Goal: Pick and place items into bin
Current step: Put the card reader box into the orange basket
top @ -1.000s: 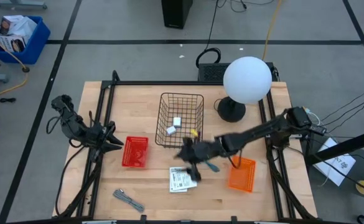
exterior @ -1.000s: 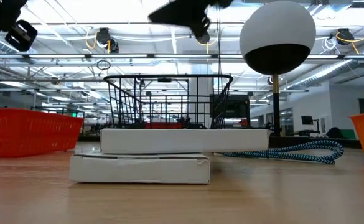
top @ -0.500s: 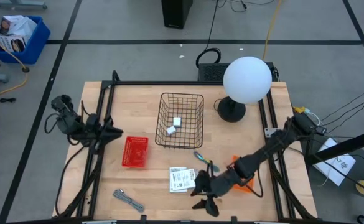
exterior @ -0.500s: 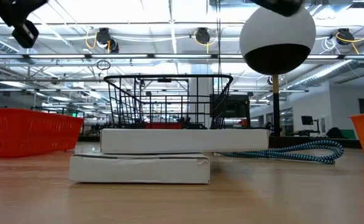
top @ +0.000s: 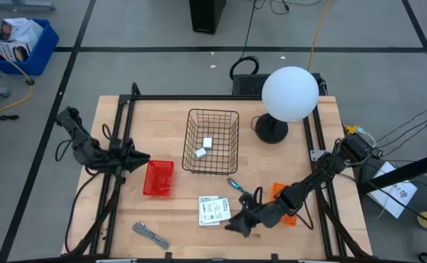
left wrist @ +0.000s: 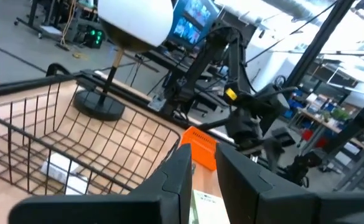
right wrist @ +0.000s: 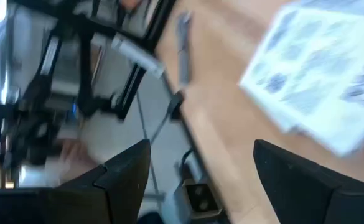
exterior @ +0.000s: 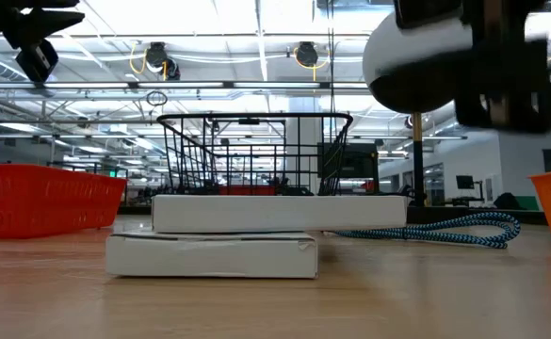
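Observation:
Two white printed card packets (top: 213, 210) lie stacked on the table near its front edge; they also show in the low view (exterior: 237, 231). My right gripper (top: 235, 223) is open and empty just to their right; its wrist view (right wrist: 200, 149) looks past them (right wrist: 331, 81). A slim teal-handled tool (top: 239, 188) lies behind it. A grey metal tool (top: 150, 235) lies at the near left. Two little white blocks (top: 204, 148) lie in the black wire bin (top: 191, 117). My left gripper (top: 144, 158) is part open and empty beside a red basket (top: 158, 191).
An orange basket (top: 290, 196) stands under my right arm. A lamp with a white globe (top: 290, 93) stands at the far right, its base (top: 270, 130) beside the bin. Black frame rails run along the table's left and right sides.
My right gripper has swung from the bin's front edge toward the table's near edge, passing the card packets, then come back a little, still moving beside their right side. The packets and tools have stayed put.

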Tool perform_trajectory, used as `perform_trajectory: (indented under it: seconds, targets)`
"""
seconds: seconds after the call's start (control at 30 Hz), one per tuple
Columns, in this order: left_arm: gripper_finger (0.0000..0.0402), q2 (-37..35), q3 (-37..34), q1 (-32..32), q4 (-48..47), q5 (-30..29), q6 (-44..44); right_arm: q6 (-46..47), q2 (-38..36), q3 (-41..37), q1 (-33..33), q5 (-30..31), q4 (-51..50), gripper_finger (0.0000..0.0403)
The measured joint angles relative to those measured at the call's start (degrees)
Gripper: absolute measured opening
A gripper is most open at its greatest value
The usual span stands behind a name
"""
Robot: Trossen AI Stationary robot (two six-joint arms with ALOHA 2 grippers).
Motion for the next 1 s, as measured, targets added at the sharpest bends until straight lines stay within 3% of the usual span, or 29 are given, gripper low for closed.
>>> perform_trajectory:
  seconds: [0.27,0.5,1.0]
  targets:
    - [0.0076,2.6,0.0,0.0,2.3,0.0,-0.2,6.4,-0.7,-6.2,-1.1,3.5,4.1,0.0266]
    - [0.0076,2.6,0.0,0.0,3.2,0.0,-0.2,10.6,-0.6,-8.3,-2.2,3.3,0.9,0.0265]
    - [0.0076,2.6,0.0,0.0,3.0,0.0,1.3,11.9,-0.6,-8.3,-5.3,-1.5,-4.1,0.0265]
